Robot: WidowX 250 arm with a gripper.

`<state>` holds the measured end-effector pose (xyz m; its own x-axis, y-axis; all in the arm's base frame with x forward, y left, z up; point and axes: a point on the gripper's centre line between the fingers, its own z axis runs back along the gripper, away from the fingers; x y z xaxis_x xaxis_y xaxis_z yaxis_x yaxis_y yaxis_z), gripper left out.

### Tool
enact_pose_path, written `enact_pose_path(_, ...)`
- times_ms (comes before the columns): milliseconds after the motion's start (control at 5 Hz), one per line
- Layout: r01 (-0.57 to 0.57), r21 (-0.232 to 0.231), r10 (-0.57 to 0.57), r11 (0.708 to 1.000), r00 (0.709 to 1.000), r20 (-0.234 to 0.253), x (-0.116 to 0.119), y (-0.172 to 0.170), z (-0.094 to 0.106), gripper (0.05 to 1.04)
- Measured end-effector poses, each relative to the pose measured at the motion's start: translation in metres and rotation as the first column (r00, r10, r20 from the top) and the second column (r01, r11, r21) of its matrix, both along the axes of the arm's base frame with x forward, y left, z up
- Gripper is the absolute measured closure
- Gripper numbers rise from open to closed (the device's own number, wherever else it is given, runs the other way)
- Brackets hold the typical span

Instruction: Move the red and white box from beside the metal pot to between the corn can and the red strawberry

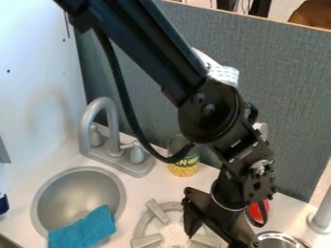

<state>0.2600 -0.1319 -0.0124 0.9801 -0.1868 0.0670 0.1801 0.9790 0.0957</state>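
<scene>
A black end effector (221, 240), apparently open and empty, hangs over a gray stove burner (148, 240) on the counter (132, 186), near a round metal vessel (284, 235). Any descent (a can (184, 167) stands behind) calls for slow lowering, tips clear of the burner's raised bars.

Matt grey metallic-looking sink (48, 193), soft blue cloth (84, 229), glossy black hand (210, 232), rough grey fabric-like panel (284, 92)
</scene>
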Motion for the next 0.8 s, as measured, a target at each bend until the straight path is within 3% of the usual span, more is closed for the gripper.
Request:
enact_pose_path(400, 0.009, -0.035, -0.007, 0.999, 0.999, 0.049, 0.0, -0.011, -0.003, 0.075)
enact_pose_path(800, 0.021, -0.08, -0.016, 0.997, 0.998, 0.065, -0.004, -0.014, -0.009, 0.075)
